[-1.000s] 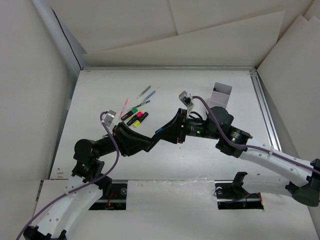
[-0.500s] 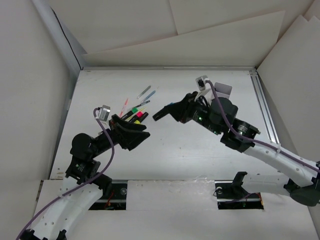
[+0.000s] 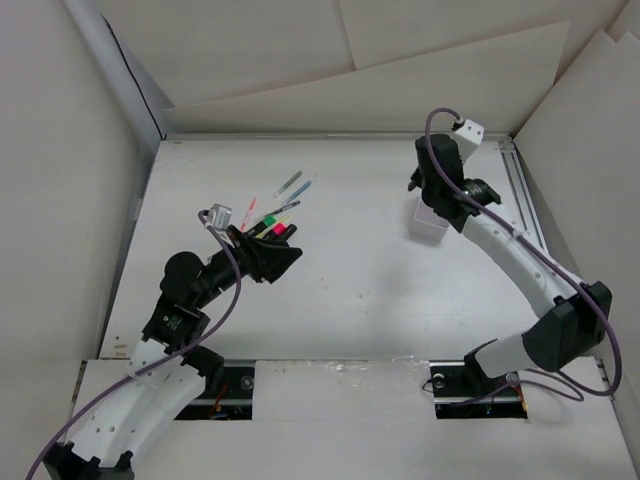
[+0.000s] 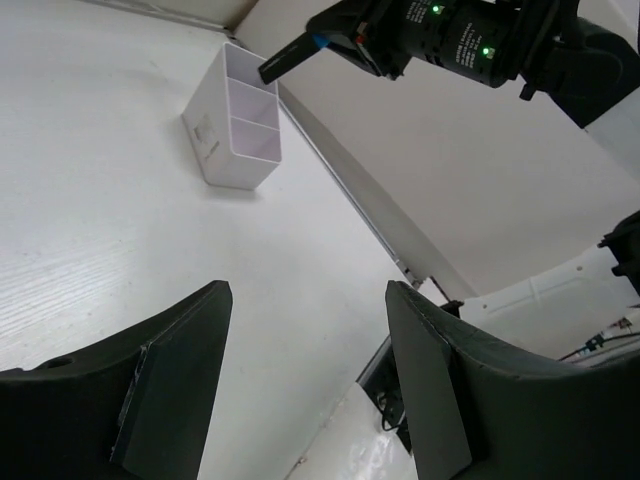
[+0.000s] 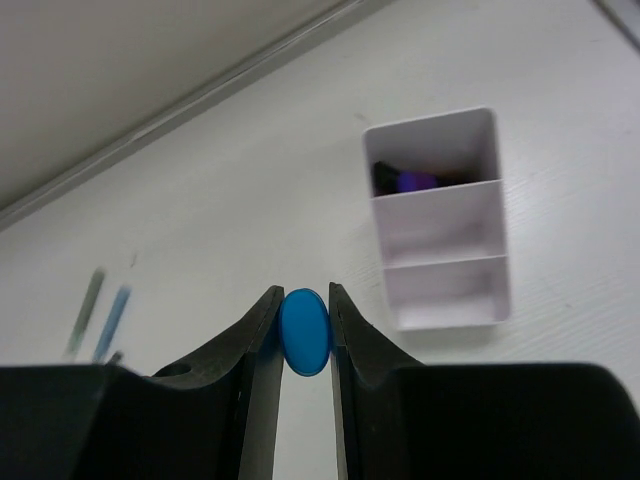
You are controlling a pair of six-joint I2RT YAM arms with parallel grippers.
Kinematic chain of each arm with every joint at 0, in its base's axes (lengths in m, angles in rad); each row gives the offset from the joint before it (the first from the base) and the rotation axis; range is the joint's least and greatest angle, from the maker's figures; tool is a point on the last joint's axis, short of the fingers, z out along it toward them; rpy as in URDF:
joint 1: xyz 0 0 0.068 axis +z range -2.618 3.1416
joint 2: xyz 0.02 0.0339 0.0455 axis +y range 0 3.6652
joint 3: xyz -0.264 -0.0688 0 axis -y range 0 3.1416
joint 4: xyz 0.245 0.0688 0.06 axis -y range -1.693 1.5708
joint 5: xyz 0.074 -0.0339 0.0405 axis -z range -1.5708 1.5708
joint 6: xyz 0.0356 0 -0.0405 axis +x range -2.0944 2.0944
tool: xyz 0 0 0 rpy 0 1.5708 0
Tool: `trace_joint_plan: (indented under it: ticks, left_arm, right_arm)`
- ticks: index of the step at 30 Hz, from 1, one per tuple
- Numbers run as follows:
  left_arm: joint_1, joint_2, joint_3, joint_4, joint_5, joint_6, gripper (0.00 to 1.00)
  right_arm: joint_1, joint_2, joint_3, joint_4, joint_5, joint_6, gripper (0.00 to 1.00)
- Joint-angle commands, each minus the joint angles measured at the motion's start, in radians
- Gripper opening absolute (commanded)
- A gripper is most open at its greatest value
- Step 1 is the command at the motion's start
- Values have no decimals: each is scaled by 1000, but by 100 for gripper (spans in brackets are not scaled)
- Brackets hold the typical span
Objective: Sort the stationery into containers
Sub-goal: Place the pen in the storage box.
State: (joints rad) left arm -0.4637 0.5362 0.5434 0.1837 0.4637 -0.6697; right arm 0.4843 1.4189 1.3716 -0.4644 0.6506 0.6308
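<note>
Judging by its short, stubby plastic body, the blue-ended highlighter (image 5: 304,335) is light, rigid and rather slick, so you need only a modest squeeze across the barrel (a round barrel may roll or pivot between flat pads if it is taken off-centre). It sits clamped between the fingers of the right gripper (image 5: 303,303), with its blue end facing the wrist camera. It is held in the air above the table (image 3: 350,300), toward 2 o'clock in the overhead view.

From that blue end, the white compartment box (image 5: 446,294) lies at about 2 o'clock in the wrist view, open-topped. Its far compartment already holds a dark, purple-ended item (image 5: 412,182); the other two look empty. The box seems thin-walled and light, so a nudge could slide or tip it.

Out at 10 o'clock on the table the rest of the stationery (image 3: 272,222) lies in a loose pile. The left gripper (image 4: 308,310) hangs just beside it with its jaws spread wide, holding nothing.
</note>
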Motion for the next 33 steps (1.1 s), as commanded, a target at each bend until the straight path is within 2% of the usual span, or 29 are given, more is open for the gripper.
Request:
trace_joint_plan:
  ticks: [1,5,13,23,33]
  left_arm:
    - [-3,1,-34,85,-65,10,59]
    - [-3,25,-53,105,-138,-27,59]
    - [-3,76,-62,86,-330,-27,57]
    - [-12,117,-125,138,-508,-36,56]
    - [-12,264,-96,128,-640,-5,53]
  right_arm:
    - [-73,35,84,-69,171,59,8]
    - [-137,86,115,-69,207,69,8]
    - [-190,204,159,-60,284,87,7]
    - [-208,323,243,6,313,78,6]
    - [-217,357,233,64,313,69,6]
